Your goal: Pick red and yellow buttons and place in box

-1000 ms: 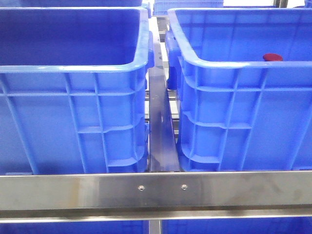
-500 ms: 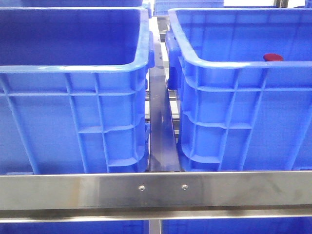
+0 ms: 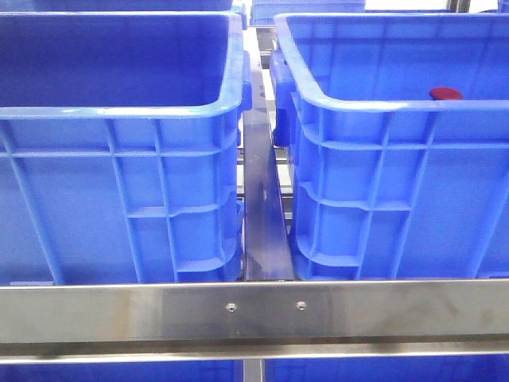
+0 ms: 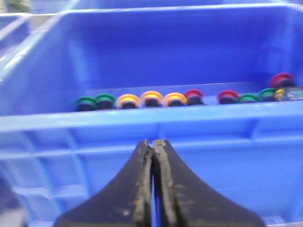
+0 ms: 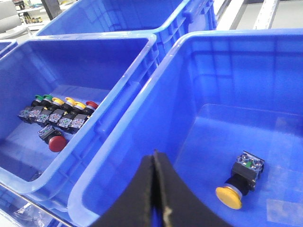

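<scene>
Both grippers are pressed together and empty: the right gripper (image 5: pixel 155 189) hangs over the box (image 5: pixel 142 123), where one yellow button (image 5: pixel 229 196) already lies ahead of its tips. The left gripper (image 4: pixel 154 179) faces the other crate (image 4: pixel 142 124), beyond whose wall red buttons (image 4: pixel 193 96) and yellow ones wait, so most picking seems left.

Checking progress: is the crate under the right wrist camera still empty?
No. One yellow button with its black switch body lies on the crate floor.

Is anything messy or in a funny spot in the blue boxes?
Mostly tidy: the buttons stand in a neat row in the left crate. One big red button lies apart from the row, and a lone yellow button lies tipped on its side in the right crate.
</scene>
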Controlling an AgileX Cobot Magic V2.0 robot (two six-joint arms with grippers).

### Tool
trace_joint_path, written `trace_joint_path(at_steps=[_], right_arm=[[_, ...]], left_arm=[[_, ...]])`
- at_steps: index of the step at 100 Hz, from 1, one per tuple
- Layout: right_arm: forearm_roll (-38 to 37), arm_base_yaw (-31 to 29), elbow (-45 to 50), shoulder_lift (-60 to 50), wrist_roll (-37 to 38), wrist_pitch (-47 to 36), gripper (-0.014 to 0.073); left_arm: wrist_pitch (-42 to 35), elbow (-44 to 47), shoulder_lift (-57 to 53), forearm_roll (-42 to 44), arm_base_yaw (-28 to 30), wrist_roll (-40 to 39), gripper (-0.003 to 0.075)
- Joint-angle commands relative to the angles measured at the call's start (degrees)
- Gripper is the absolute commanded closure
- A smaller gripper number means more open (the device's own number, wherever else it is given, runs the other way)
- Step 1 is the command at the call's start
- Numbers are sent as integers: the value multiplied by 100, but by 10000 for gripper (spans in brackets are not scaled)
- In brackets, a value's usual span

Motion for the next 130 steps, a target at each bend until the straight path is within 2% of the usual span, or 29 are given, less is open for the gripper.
trace_joint_path(at_steps=[1,6,14,130], right_arm=[[302,-22,-129,-42,-35,59,663],[306,-22,-129,-42,-35,59,663],[311,-22,-135,-34,-35,59,663],[310,-22,-136,-34,-35,71,663]], left_arm=[[-582,196,-303,31,259,-88,740],[-699,315,-291,31,364,-88,740],[-433,303,-293,31,442,-88,740],[-379,303,-293,20,442,-88,740]])
